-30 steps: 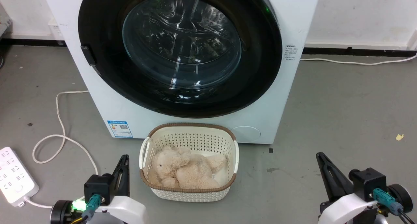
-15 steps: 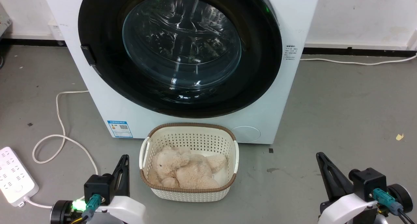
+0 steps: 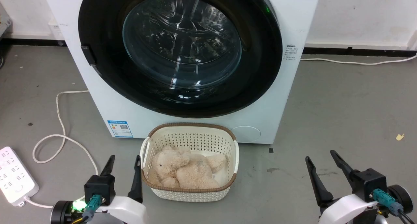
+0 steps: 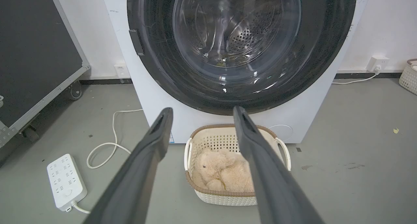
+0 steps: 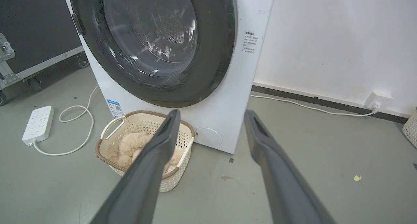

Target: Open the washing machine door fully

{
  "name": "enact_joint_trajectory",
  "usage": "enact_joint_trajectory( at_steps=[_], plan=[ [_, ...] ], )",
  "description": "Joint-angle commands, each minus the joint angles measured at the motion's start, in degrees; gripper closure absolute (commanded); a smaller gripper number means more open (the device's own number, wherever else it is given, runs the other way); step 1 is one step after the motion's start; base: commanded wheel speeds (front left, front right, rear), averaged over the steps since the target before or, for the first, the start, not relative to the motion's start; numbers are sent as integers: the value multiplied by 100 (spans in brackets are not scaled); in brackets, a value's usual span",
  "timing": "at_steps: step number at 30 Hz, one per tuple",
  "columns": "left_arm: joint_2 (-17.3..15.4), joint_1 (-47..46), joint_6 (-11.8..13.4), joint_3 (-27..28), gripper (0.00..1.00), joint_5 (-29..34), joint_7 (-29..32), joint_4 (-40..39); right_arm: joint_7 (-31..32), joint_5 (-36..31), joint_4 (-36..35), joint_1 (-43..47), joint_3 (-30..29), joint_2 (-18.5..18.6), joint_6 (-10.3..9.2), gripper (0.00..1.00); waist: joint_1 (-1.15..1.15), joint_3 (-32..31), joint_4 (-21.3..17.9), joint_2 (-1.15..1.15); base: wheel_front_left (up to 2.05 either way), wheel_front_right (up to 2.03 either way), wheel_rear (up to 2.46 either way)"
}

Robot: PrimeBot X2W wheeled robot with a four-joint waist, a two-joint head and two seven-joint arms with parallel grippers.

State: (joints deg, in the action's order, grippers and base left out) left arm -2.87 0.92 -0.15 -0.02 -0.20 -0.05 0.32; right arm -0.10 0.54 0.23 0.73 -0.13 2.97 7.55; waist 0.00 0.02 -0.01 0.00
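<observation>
Head view: left claw (image 3: 125,156) and right claw (image 3: 319,155) gape empty, facing the washing machine door (image 3: 180,48).

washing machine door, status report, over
Left gripper open, right gripper open, neither touching anything. Large round glossy black door looks shut. Cream perforated basket holding beige plush toy sits right below it, might foul the swing.

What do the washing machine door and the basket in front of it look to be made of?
Door: glossy black surround, probably plastic, given its sharp reflections; the bulging centre looks like clear glass, with the drum visible through it. Basket: cream matt plastic, judging by its moulded hole pattern; brown woven-look rim, possibly plastic too.
</observation>
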Motion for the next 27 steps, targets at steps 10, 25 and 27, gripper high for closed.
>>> enact_joint_trajectory(
  at_steps=[10, 25, 27],
  plan=[
    [-1, -6, 56, -93, 0, -12, -166, 11, -162, 50, 7, 1, -39, -1, -1, 0, 0, 36, 3, 0, 0, 0, 0],
    [-20, -105, 121, -192, 0, -21, -346, -47, -331, 241, -27, -282, -78, 3, -2, 0, 0, 312, 46, 0, 0, 0, 0],
    [-22, -127, 131, -204, 0, -23, -370, -64, -331, 282, -30, -367, -85, 32, -2, 0, 0, 369, 59, 0, 0, 0, 0]
  ],
)
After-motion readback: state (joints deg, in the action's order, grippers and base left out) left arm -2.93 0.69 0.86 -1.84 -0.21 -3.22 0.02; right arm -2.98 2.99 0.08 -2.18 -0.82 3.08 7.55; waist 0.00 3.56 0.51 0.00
